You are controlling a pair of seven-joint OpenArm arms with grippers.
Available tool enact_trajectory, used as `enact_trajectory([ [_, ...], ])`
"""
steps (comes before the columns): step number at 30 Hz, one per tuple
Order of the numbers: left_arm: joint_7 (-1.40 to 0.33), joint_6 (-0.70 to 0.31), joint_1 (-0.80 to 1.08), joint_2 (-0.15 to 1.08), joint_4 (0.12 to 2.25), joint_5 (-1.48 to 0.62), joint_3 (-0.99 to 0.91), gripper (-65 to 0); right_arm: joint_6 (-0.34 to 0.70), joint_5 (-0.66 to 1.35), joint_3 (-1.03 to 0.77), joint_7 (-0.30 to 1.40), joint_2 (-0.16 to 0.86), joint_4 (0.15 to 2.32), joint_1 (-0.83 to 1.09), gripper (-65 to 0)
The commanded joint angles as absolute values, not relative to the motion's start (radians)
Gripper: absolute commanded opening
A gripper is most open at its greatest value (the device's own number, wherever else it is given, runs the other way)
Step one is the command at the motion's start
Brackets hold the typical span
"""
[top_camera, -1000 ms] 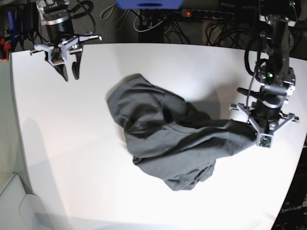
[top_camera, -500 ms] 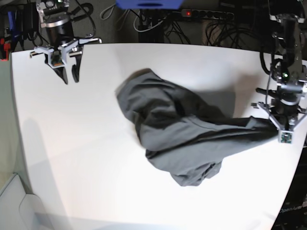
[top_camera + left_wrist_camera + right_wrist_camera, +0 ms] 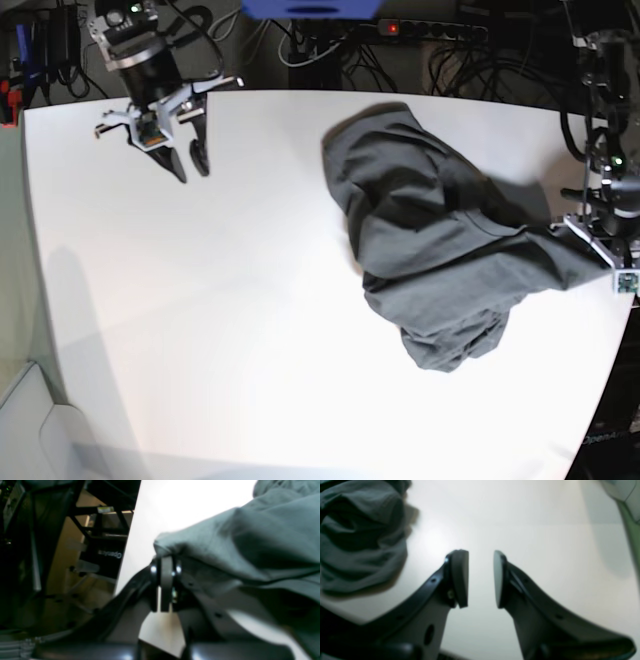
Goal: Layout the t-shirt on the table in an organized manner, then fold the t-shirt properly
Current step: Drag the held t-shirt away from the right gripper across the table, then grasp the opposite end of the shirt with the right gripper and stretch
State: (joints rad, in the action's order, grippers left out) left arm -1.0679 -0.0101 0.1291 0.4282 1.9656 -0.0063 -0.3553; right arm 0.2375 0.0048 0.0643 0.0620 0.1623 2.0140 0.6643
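The dark grey t-shirt (image 3: 440, 240) lies bunched on the right half of the white table (image 3: 200, 330), one corner stretched out toward the right edge. My left gripper (image 3: 596, 260) is at that edge, shut on the stretched corner. In the left wrist view its fingers (image 3: 166, 580) pinch the t-shirt (image 3: 250, 542) fabric, which drapes over them. My right gripper (image 3: 191, 168) hovers at the far left corner, open and empty, well apart from the cloth. In the right wrist view the right gripper (image 3: 481, 580) shows bare table (image 3: 520, 517) between its pads, with the t-shirt (image 3: 362, 542) off to the upper left.
The table's right edge (image 3: 625, 330) runs just under my left gripper, with dark floor and a frame (image 3: 100, 542) beyond it. A power strip (image 3: 430, 30) with a red light and tangled cables lie behind the far edge, beside a blue box (image 3: 310, 8).
My left gripper has dragged the t-shirt to the right and toward the far side. The right gripper has shifted a little rightward and turned over the far left corner.
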Motion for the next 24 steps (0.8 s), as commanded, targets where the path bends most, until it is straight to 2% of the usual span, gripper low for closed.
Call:
enact_trajectory([
  [1,-1.063,-0.005,0.088,0.427,1.997,-0.005,-0.354,-64.6,0.303,0.008,0.087,0.068,0.159,2.029,0.671,-46.5],
  [4,-1.101,-0.005,0.018,0.401,2.008,-0.004,-0.314,-64.6,0.395,0.008,0.143,0.134,0.156,2.029,0.654,-46.5],
  [8,-1.208,-0.005,-0.116,0.394,2.008,-0.007,-0.252,-64.6,0.452,0.008,0.222,0.165,0.156,2.031,0.634,-46.5],
  [13,-1.294,-0.005,-0.246,0.351,2.008,-0.005,-0.226,-64.6,0.456,0.008,0.337,0.255,0.162,2.028,0.568,-46.5],
  [20,-1.291,-0.005,-0.260,0.351,2.012,-0.007,-0.225,-64.6,0.456,0.013,0.460,0.484,0.147,1.945,0.390,-47.5],
  [24,-1.291,-0.005,-0.260,0.358,2.012,-0.007,-0.226,-64.6,0.456,0.013,0.484,0.509,0.105,1.873,0.318,-54.0],
])
